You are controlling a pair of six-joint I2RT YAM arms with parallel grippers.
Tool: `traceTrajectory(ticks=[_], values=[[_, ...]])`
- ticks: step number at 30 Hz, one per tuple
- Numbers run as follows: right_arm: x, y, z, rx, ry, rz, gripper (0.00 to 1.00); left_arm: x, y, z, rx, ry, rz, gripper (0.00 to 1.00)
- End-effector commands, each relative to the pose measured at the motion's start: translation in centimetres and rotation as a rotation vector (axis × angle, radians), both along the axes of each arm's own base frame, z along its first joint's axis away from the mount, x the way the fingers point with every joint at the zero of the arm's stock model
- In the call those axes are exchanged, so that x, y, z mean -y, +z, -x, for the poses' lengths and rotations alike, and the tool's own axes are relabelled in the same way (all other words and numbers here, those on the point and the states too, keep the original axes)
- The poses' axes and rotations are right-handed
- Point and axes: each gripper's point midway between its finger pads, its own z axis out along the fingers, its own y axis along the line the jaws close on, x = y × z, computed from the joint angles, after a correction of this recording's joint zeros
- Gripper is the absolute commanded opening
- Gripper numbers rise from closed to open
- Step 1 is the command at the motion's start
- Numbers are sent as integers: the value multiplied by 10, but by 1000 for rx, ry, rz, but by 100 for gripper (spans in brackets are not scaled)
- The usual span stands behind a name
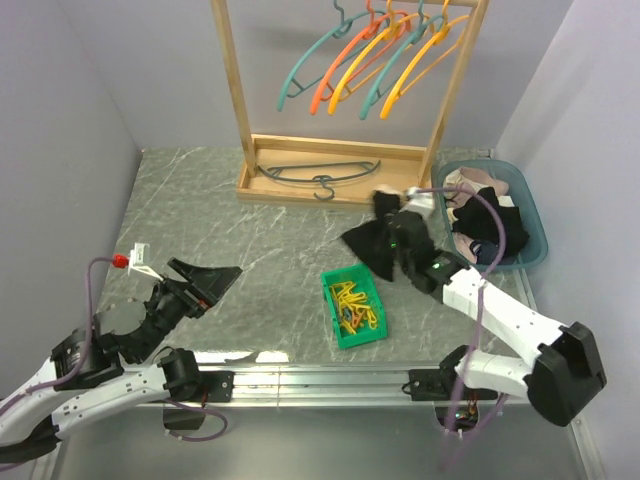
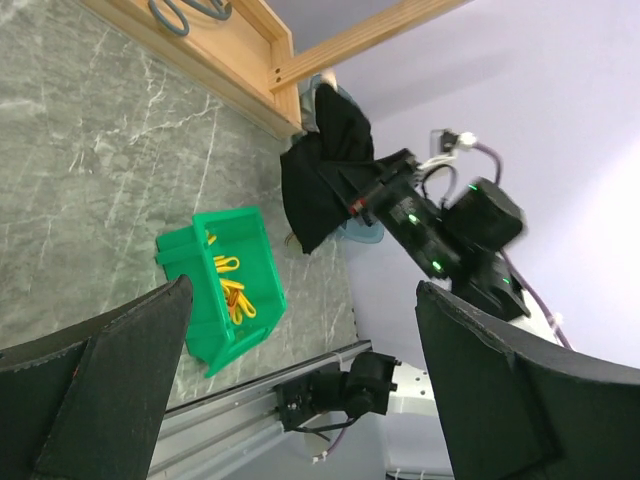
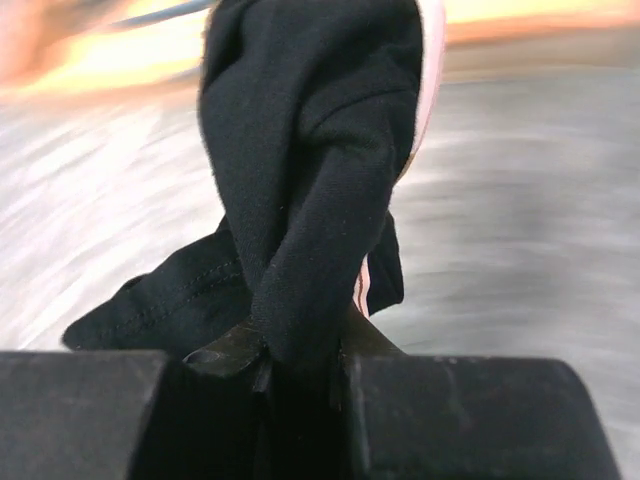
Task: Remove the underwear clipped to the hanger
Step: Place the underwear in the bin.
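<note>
Two black fingers (image 3: 450, 420) of the right gripper (image 3: 300, 355) are pressed close together on a bunched fold of the black underwear (image 3: 300, 150), with only the cloth between them. The pinch takes the garment at one gathered edge, so the rest hangs loose and drapes in folds. A pale edge shows behind the black fold, and it cannot be told whether that belongs to the same garment.

Seen from above, the held cloth hangs over the table (image 1: 200, 200), just in front of the wooden rack (image 1: 235, 90) and near the green bin (image 1: 330, 305) of yellow pegs (image 1: 355, 305). A grey hanger (image 1: 320, 172) lies flat on the rack's base beside the cloth. No cloth can be seen on it, so this piece looks already free of its clips. The pegs seem to be gathered in the bin to keep them apart from the clothing.

To the right of the arm stands a blue basket (image 1: 500, 168) holding a heap of dark and pale garments. That is probably where this one belongs, which would explain a grip high enough to lift the cloth over the rim.

The left gripper (image 1: 205, 275) hovers well apart at the near left of the table. Its fingers are spread wide and hold nothing, apparently clear of the work. Several coloured hangers (image 1: 370, 60) hang bare from the rack's rail.
</note>
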Motion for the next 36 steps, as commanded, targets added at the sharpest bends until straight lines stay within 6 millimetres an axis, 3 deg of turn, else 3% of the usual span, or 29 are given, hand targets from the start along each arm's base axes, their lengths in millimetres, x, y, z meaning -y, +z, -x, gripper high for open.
traceTrajectory(ticks=[1, 4, 5, 8, 9, 10, 11, 12, 13, 14, 15, 16, 17, 18, 19, 20, 22, 23, 25, 26, 28, 29, 31, 32, 34, 35, 36], values=[[77, -1, -30, 52, -282, -35, 0, 4, 20, -2, 32, -6, 3, 100], [135, 39, -32, 172, -477, -61, 0, 9, 19, -3, 24, -11, -12, 99], [167, 60, -32, 218, -584, -63, 0, 10, 19, -3, 23, -14, -13, 100], [217, 97, -37, 280, -770, -12, 0, 15, 18, -5, 33, -21, 0, 99], [228, 100, -40, 264, -806, 18, 0, 16, 17, -5, 31, -25, 0, 99], [239, 126, -48, 288, -843, 3, 0, 18, 16, -5, 33, -28, 2, 100], [249, 111, -62, 223, -880, 39, 0, 20, 15, -4, 32, -36, -2, 100], [272, 106, -64, 181, -943, 50, 0, 21, 14, -4, 27, -42, 0, 100], [281, 120, -77, 192, -952, 23, 0, 22, 13, -3, 23, -46, -4, 99], [290, 95, -94, 110, -963, 52, 0, 23, 13, -3, 23, -49, -1, 100], [309, 90, -99, 84, -1009, 57, 0, 24, 10, -3, 20, -54, -5, 99], [316, 106, -114, 104, -1022, 49, 0, 23, 10, -2, 20, -56, 1, 100], [325, 73, -124, -10, -1043, 111, 0, 23, 10, -2, 18, -56, 3, 99], [334, 68, -129, -33, -1076, 125, 0, 24, 8, -1, 17, -59, 3, 99], [341, 75, -136, -23, -1114, 126, 0, 23, 9, 0, 20, -60, 12, 99], [349, 49, -135, -97, -1157, 172, 0, 23, 9, 0, 20, -62, 17, 99], [351, 35, -142, -99, -1186, 157, 0, 23, 9, 2, 18, -72, 20, 99], [348, 23, -153, -116, -1151, 155, 7, 24, 8, 2, 16, -78, 17, 99], [334, 15, -170, -153, -1043, 121, 24, 21, 5, 2, 5, -69, -1, 100], [330, 9, -171, -174, -1025, 118, 44, 20, 5, 2, 4, -66, -5, 99], [324, 15, -173, -156, -979, 105, 64, 18, 7, 0, 12, -50, -4, 99], [324, 34, -169, -117, -982, 95, 79, 19, 7, -1, 18, -49, -6, 99], [327, 66, -164, -49, -993, 99, 92, 22, 11, -2, 31, -54, 2, 99], [328, 94, -154, 3, -1006, 87, 96, 23, 10, -2, 36, -58, -5, 99], [327, 123, -146, 72, -1007, 59, 97, 27, 6, -3, 32, -62, -22, 99], [325, 147, -136, 125, -1006, 33, 98, 28, 4, -4, 30, -61, -32, 100], [319, 156, -133, 143, -995, 13, 98, 28, 2, -4, 27, -63, -41, 99]])
